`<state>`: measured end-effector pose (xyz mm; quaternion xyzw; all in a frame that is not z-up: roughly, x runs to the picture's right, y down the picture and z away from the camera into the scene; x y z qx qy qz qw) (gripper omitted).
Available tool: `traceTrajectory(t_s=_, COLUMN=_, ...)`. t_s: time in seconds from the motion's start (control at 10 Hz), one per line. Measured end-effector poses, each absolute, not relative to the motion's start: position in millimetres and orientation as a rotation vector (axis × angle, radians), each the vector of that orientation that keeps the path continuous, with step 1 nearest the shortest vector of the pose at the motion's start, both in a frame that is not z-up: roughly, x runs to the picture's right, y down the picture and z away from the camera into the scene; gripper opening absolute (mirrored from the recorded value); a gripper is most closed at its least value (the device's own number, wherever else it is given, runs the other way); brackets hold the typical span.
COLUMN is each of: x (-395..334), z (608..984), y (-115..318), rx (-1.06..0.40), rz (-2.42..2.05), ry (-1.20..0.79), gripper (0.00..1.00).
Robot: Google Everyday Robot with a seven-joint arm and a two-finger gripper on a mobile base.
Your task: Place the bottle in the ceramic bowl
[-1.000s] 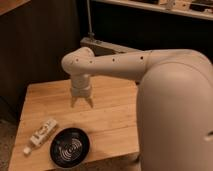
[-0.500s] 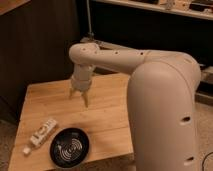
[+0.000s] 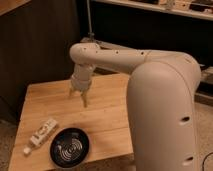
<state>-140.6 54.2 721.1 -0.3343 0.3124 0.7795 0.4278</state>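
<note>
Pale wood planks make up the surface [image 3: 111, 112], which carries two things near its front left corner. The ceramic bowl [image 3: 80, 137] sits there, black and glossy, with pale ring lines inside and nothing in it. Just left of the bowl lies the bottle [image 3: 42, 134], white and slim, flat on its side on the wood. Its capped end points away from the bowl toward the front left edge, and its other end angles back toward the bowl's far rim. A narrow strip of wood seems to separate bottle and bowl.

Behind the bowl and a little to its right, toward the middle of the surface, the pincer [image 3: 78, 96] hangs with its fingers [image 3: 84, 101] pointing down. They are spread apart with nothing between them. It is well apart from both the bottle and the bowl.

The white arm [image 3: 115, 57] runs from the pincer up and over to the right of the bowl. There it joins a thick rounded white body [image 3: 165, 110] that fills the space to the bowl's right. Beyond the bowl, past the far edge of the wood, stands a dark wall [image 3: 40, 45].
</note>
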Motion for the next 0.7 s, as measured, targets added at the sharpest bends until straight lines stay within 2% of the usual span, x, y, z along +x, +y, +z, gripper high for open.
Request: traceTrajectory(t_s=0.7, x=-167, z=705, y=79, rx=-0.92, rz=1.856, ry=0.781, gripper=0.65)
